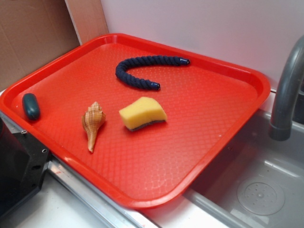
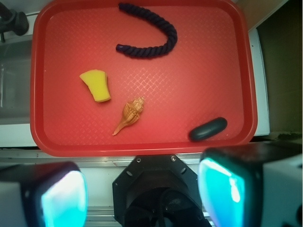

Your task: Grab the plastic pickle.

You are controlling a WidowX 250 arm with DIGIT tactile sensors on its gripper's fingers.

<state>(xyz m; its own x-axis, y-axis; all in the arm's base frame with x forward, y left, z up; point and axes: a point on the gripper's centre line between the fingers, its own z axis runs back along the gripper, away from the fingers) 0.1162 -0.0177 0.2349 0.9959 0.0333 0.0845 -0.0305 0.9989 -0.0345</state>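
The plastic pickle (image 1: 31,106) is a small dark teal oblong. It lies near the left corner of the red tray (image 1: 199,156). In the wrist view the pickle (image 2: 208,128) sits near the tray's (image 2: 142,146) near right edge. My gripper (image 2: 142,191) is open and empty. Its two teal pads (image 2: 64,198) stand wide apart at the bottom of the wrist view. It hangs high above the robot base, short of the tray and apart from the pickle. The gripper does not show in the exterior view.
On the tray lie a tan seashell (image 1: 92,124), a yellow sponge (image 1: 142,113) and a curved dark-blue rope (image 1: 142,71). A sink (image 1: 256,190) with a grey faucet (image 1: 287,95) is on the right. The black robot base (image 1: 19,171) stands at the tray's left front.
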